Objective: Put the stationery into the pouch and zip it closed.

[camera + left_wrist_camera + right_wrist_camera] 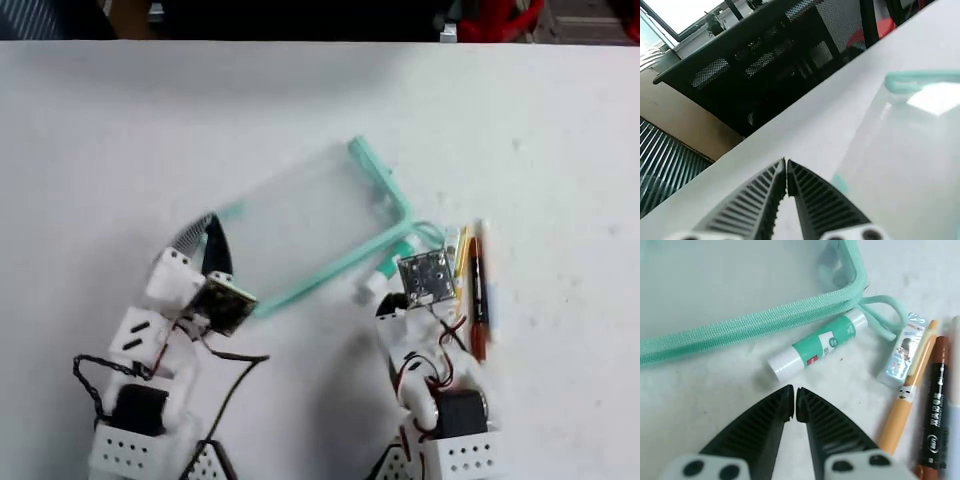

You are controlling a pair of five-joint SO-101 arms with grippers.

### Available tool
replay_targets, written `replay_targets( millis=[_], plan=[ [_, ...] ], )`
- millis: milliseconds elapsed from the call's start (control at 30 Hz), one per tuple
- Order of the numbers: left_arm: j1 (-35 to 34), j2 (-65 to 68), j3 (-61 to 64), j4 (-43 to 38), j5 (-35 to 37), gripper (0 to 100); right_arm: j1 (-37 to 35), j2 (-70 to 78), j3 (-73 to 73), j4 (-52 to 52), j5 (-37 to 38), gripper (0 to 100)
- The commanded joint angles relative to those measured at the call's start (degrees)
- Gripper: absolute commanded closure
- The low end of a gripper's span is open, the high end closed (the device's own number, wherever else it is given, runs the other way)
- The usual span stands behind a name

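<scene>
pouch (740,325) runs off the right wrist view's edge; marker (935,410) cut off too, a pale pen (956,380) barely peeking in. high view: right arm (430,330) covers the orange pen's (461,262) lower end.

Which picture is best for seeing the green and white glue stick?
The right wrist view. There the glue stick lies whole and close, right beside the pouch. In the high view most of it shows, but small, by the pouch's corner. The left wrist view faces the pouch's other end.
</scene>
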Motion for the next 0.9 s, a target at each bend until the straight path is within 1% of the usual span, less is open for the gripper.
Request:
replay_targets(
  millis=[0,67,167,333,433,500,567,700,800,867],
  plan=[
    [-0.4,-0.4,-0.2,3.0,-10.0,98,0.4,-0.3,0.4,-0.8,-0.2,97.8],
    [-0.4,-0.4,-0.2,3.4,-12.7,98,0.4,-0.1,0.4,-0.2,-0.1,97.9],
    [-0.2,-0.4,-0.2,6.2,-15.0,98,-0.1,-0.2,0.4,4.4,0.0,97.8],
    [0.6,-0.4,-0.2,8.5,-14.7,98,-1.3,-0.1,0.4,6.0,0.0,98.0],
    [4.2,-0.4,-0.2,11.0,-14.9,98,-1.1,-0.1,0.4,6.0,0.0,98.0],
    [5.1,-0.4,-0.2,11.5,-15.0,98,-1.1,-0.1,0.4,6.0,0.1,98.0],
    [4.4,-0.4,-0.2,11.3,-14.9,98,-1.0,-0.1,0.4,6.0,0.1,97.8],
    [0.4,-0.4,-0.2,10.2,-14.7,98,-0.9,-0.1,0.4,6.0,0.1,97.8],
    [-1.5,-0.4,-0.2,9.3,-14.6,98,0.5,-0.3,0.4,6.0,0.1,97.8],
    [-1.5,-0.4,-0.2,9.1,-12.6,98,1.3,-0.3,0.4,5.8,0.1,97.8]
  ],
)
